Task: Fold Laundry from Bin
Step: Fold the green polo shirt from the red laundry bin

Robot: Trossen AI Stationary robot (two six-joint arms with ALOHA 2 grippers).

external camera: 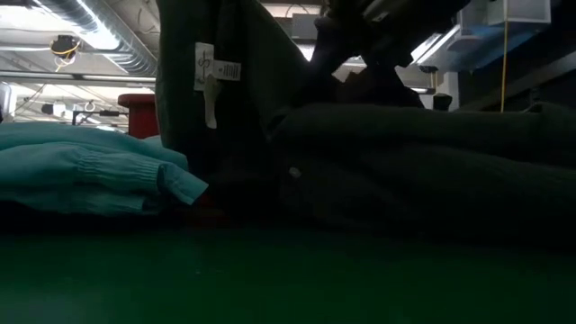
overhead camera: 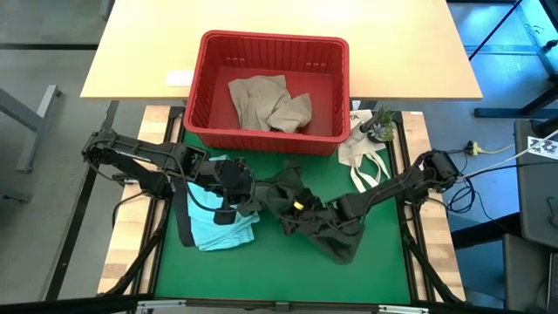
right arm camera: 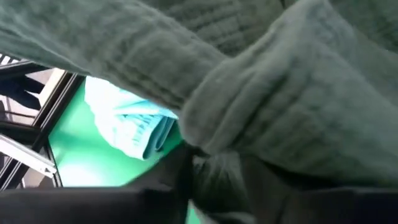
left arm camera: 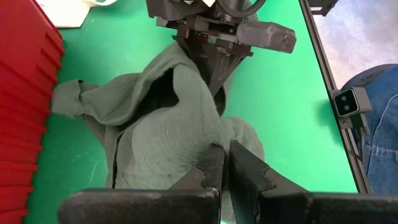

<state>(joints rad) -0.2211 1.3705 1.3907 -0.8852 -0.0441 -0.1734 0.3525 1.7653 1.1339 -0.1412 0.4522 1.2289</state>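
Work surface: a flat green mat [overhead camera: 384, 253] set between pale wooden side strips, with a light wooden tabletop [overhead camera: 288, 44] adjoining its far edge. Rectangular red plastic laundry bin with ribbed slotted walls [overhead camera: 270, 87] stands across the join of mat and tabletop; inside lies a crumpled beige-tan cloth garment [overhead camera: 268, 105]. Dark olive green cloth garment [overhead camera: 318, 222] is held up over the middle of the mat, between the two arms. Folded light teal cloth garment [overhead camera: 218, 228] rests on the mat just left of it, partly over a black cloth garment [overhead camera: 185, 220]. White cloth bag with loop handles [overhead camera: 364, 157] and a small green potted plant [overhead camera: 380, 126] sit right of the bin. Left gripper [left arm camera: 225, 169]: fingers pressed together, pinching a fold of the olive garment, as seen in the left wrist view. Right gripper [overhead camera: 307, 209]: at the middle of the same garment, buried in cloth; whether its fingers are spread or closed cannot be told. Room: grey floor around the table, ceiling ducts and lights visible in the low view; a person's leg in blue jeans [left arm camera: 379, 124] beside the mat's edge.
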